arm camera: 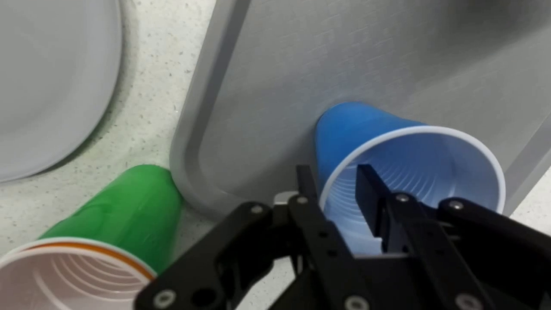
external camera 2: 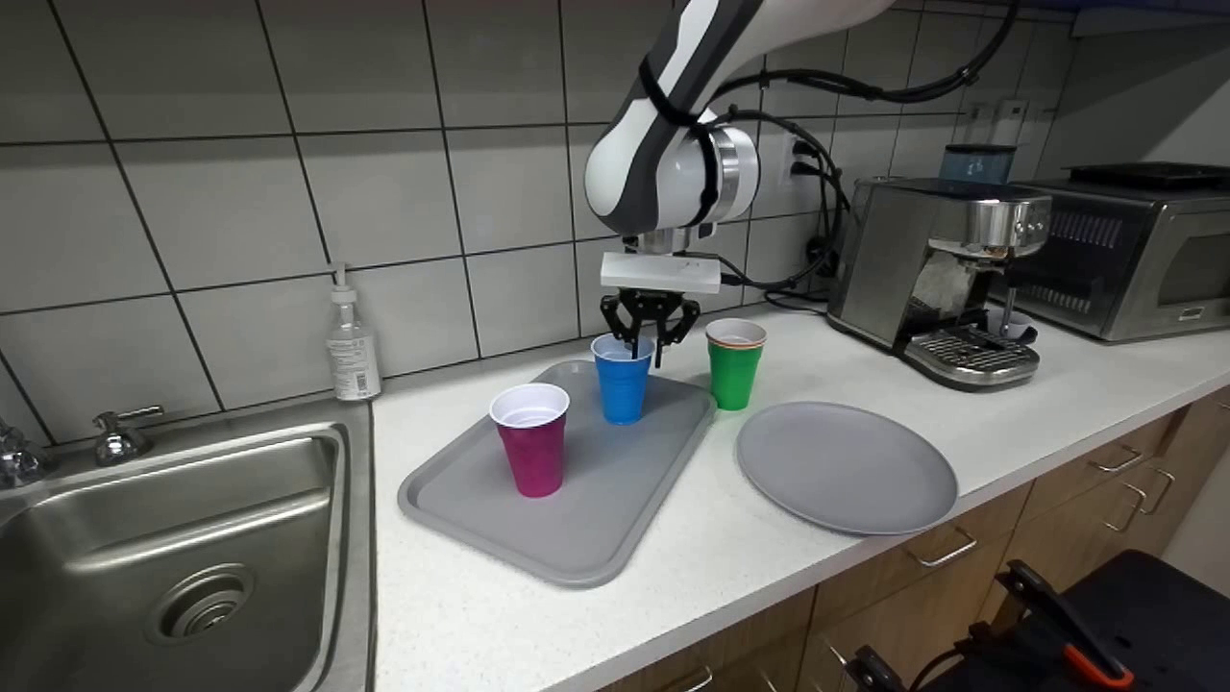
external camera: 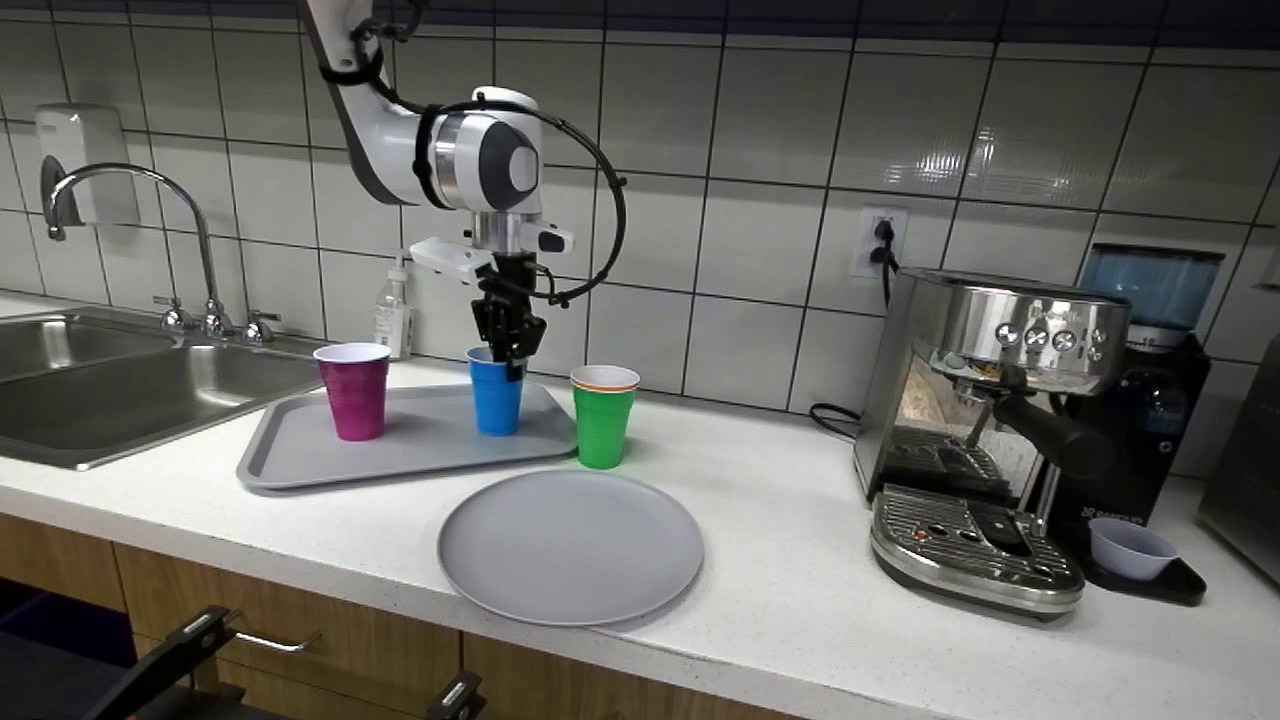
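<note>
- Your step in hand, as I read it, is lining up on the blue cup (external camera 2: 623,389), which stands upright on the gray tray (external camera 2: 605,495), itself on the white desk (external camera: 800,560).
- Your tool (arm camera: 335,174) has its jaws parted and nothing clamped: one finger (arm camera: 371,191) is inside the cup's mouth, the other outside, with the rim passing between them at the mouth's 9 o'clock in the wrist view.
- You can't tell from these views whether either side touches the wall, or quite how deep the inner one reaches.
- Your next move seems to call for drawing both sides together evenly across that wall; go gently, since a thin cup would probably flex.
- Check depth first: if the inner side sits shallow, a slight descent would likely give you a firmer bite.
- Mind the neighbours: in the wrist view, the green cup stack (arm camera: 129,215) is at your tool's 9 o'clock, just beside the tray's corner, and the round plate (arm camera: 47,77) is at 10 o'clock.
- In an exterior view, the magenta cup (external camera: 357,400) stands at 9 o'clock from the blue one, on the same tray.
</note>
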